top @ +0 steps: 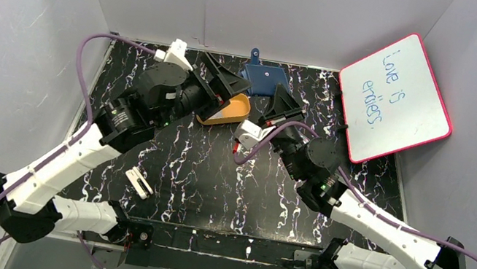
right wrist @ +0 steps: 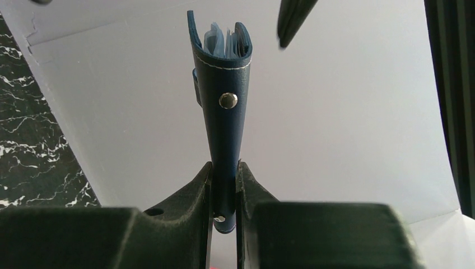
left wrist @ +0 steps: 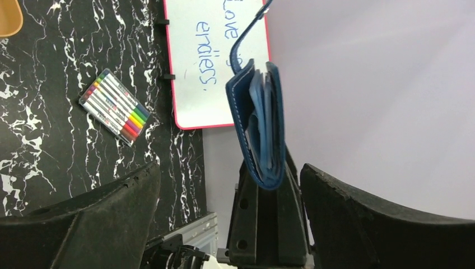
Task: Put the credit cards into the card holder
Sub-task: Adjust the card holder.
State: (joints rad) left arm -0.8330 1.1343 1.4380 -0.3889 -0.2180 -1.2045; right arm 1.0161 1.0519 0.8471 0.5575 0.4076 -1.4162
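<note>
Whiteboard [top: 396,99], pink-framed, stood at the far right of the counter [top: 213,174]. It carried blue handwriting in two lines: "Love is" above "endless." The left wrist view showed the same writing turned sideways, with the upper line cut off by the frame edge. Print on the marker pack [left wrist: 115,106] was too small to read.

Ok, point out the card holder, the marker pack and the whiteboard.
card holder [right wrist: 225,137], right wrist view, navy outer face below the snap stud.
marker pack [left wrist: 115,106], left wrist view, middle of the row of pens.
whiteboard [top: 396,99], top external view, white writing face.
</note>
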